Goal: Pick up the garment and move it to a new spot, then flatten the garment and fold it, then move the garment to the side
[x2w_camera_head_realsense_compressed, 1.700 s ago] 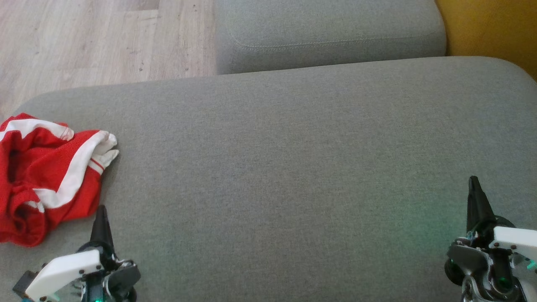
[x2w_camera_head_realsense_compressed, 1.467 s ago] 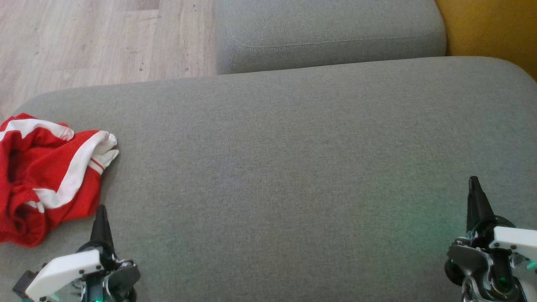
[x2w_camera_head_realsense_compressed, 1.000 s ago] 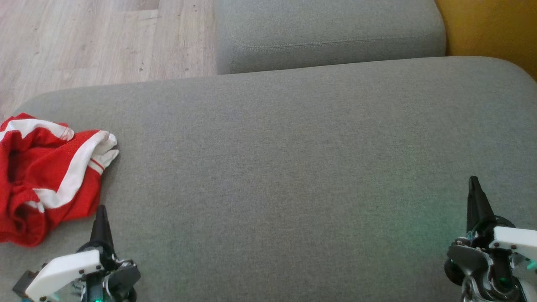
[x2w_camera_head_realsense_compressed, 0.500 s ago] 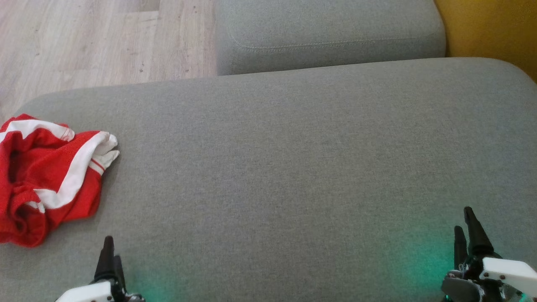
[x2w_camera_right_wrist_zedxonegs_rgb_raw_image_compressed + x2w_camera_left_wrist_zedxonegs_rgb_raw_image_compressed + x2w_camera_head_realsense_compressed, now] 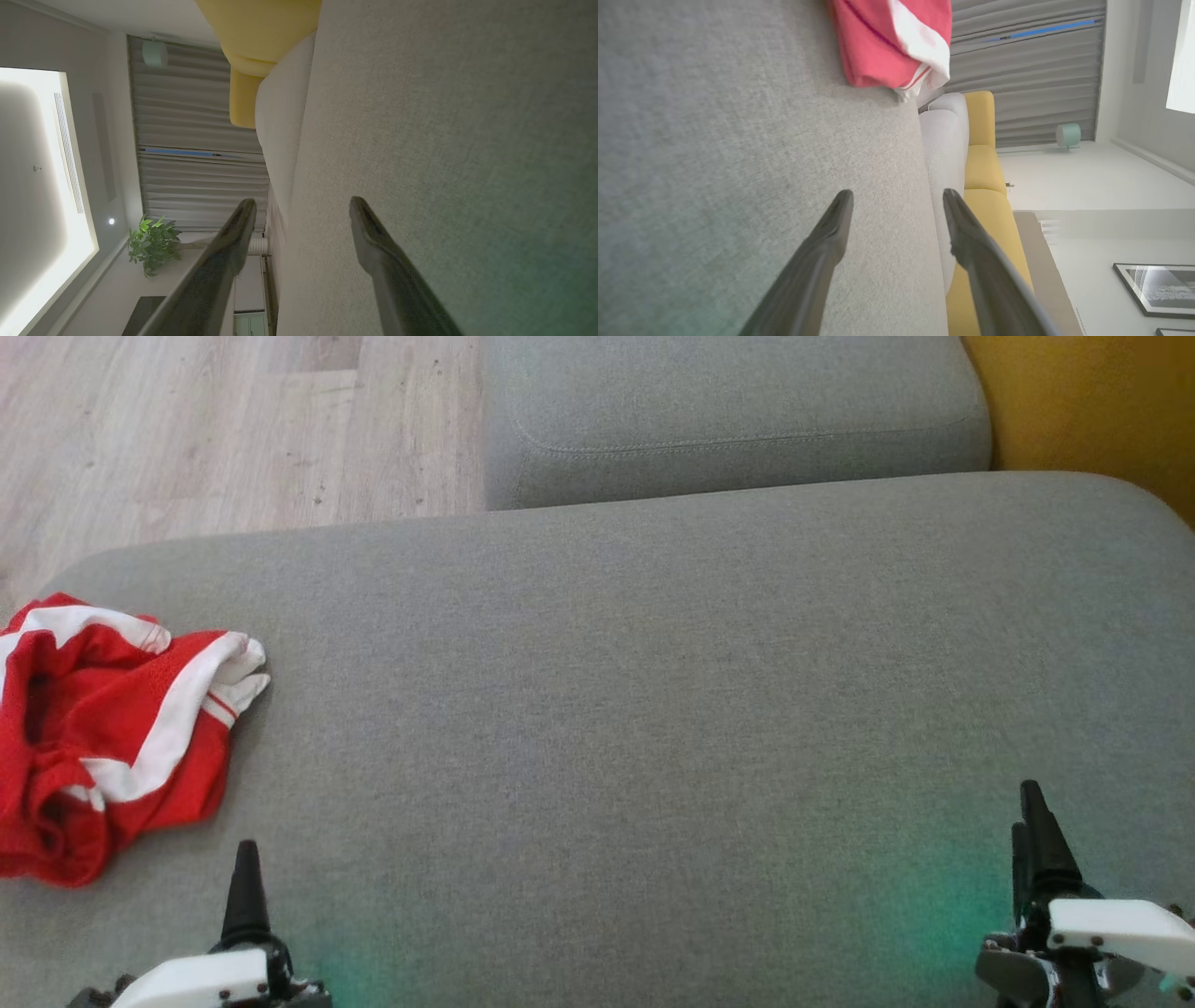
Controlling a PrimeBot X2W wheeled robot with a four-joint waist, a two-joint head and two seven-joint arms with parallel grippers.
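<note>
On sofa (image 5: 653,709), garment (image 5: 103,728) unmoved — fingers (image 5: 246,896) lower

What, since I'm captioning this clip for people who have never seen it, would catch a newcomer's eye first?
The red and white garment stands out most, crumpled at the left edge of the broad grey cushion, apart from both grippers. Next comes the yellow seat at the head view's top right corner. The left gripper and right gripper hang open and empty over bare fabric.
</note>
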